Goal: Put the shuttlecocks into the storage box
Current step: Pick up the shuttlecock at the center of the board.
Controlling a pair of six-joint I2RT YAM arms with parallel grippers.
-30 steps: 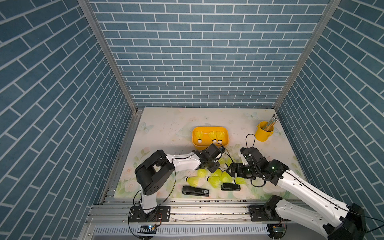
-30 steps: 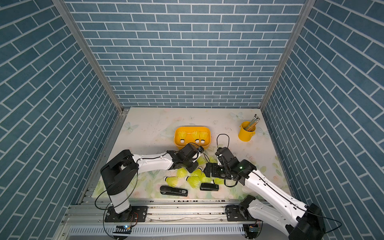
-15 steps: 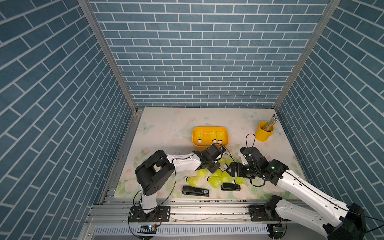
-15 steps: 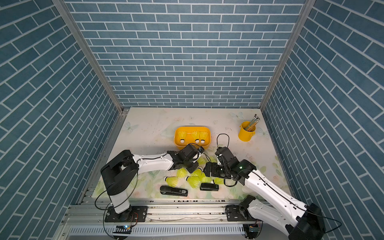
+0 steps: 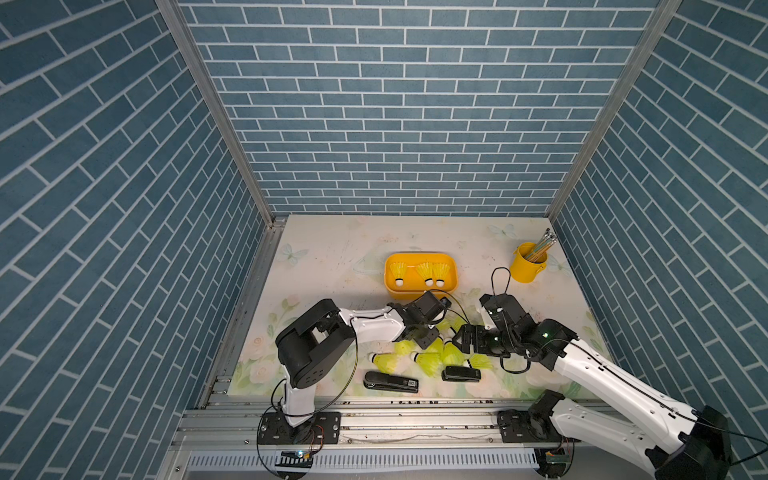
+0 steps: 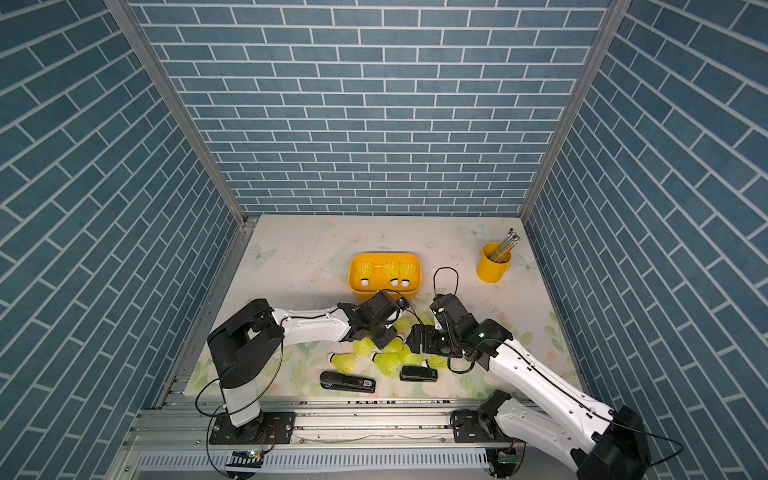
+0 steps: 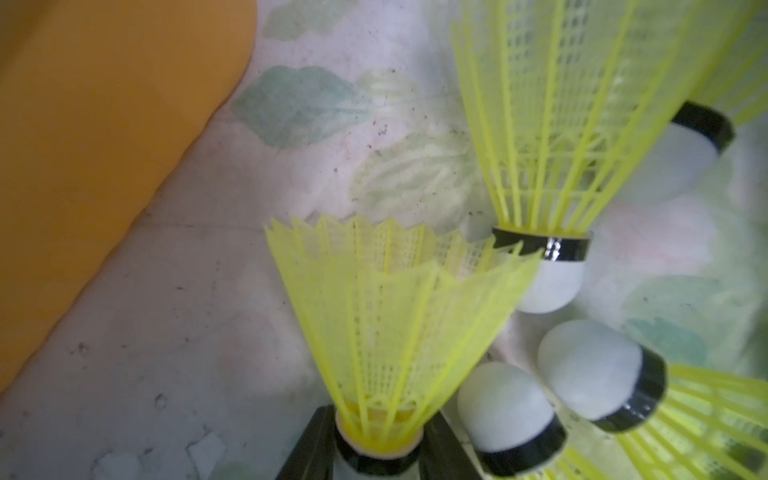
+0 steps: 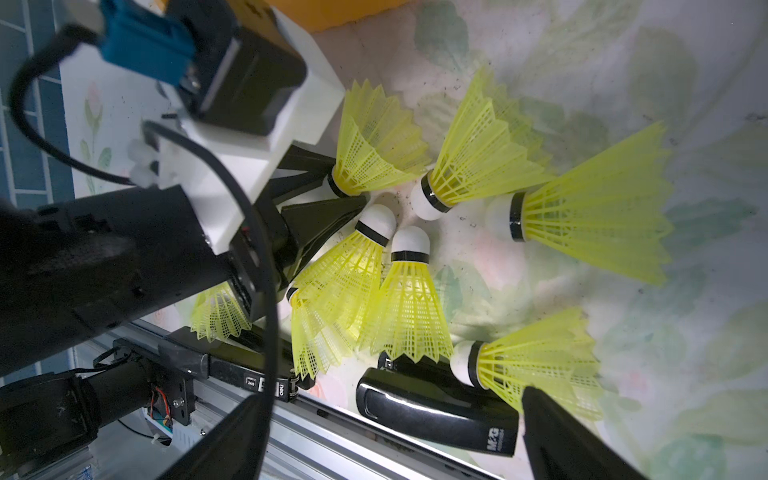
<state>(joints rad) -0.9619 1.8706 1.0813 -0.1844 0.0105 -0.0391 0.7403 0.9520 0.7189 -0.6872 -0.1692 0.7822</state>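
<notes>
The left gripper, just in front of the shallow yellow-orange plastic storage box, is pinched narrowly on the banded base of one neon yellow-green plastic shuttlecock, whose flared skirt points away beyond the fingertips. To its right, farther from the box's front, the right gripper gapes wide over the loose shuttlecocks and grips none of them. Three more shuttlecocks lie inside the box.
</notes>
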